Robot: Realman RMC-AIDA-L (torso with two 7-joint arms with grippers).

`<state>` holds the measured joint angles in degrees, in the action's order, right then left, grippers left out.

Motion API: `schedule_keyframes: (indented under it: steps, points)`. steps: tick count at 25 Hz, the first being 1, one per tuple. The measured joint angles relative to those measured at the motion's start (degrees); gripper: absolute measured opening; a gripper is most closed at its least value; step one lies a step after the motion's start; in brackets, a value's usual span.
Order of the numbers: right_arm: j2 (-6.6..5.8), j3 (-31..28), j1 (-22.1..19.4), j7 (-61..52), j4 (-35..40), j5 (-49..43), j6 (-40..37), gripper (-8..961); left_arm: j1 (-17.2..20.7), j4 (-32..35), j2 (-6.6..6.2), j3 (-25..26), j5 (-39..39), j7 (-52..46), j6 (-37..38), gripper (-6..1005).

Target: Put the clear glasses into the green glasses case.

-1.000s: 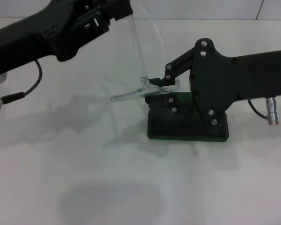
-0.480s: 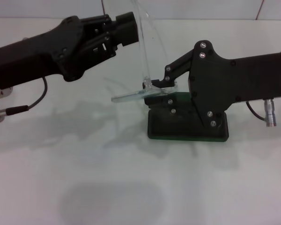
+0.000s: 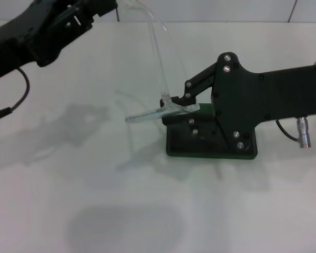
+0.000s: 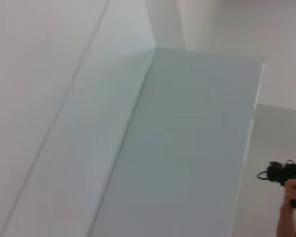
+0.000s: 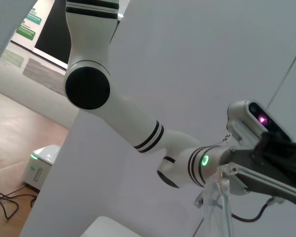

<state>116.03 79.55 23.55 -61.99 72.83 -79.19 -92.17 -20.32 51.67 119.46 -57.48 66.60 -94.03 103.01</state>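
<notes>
Head view: L gripper (image 3: 111, 6) has moved sideways away from the green glasses case (image 3: 210, 148) vs 0.5 s ago, its fingers' state can't be told, though one clear temple reaches up to it. R gripper (image 3: 175, 106) fingers stay pinched on the clear glasses (image 3: 163, 109) just above the case's L end, over the bench (image 3: 95, 184). Probably means temples being folded/freed before lowering in; glasses not in yet.

The green glasses case (image 3: 210, 149) is covered from above by the right gripper (image 3: 175, 108) and the clear glasses (image 3: 157, 79) — open table (image 3: 95, 200) is left in front.
</notes>
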Motion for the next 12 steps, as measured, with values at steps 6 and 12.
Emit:
schedule_keyframes:
  steps: [6,12]
  points:
    - [0.0,0.13,0.88,0.97,-1.84,0.94,0.22,115,-1.2,-0.73,0.09,-2.56,0.25,0.92,1.88,141]
    - [-0.03,0.17,2.21,1.53,-4.09,1.38,0.0,115,-2.28,-1.49,0.16,-4.18,0.17,1.37,1.92,130]
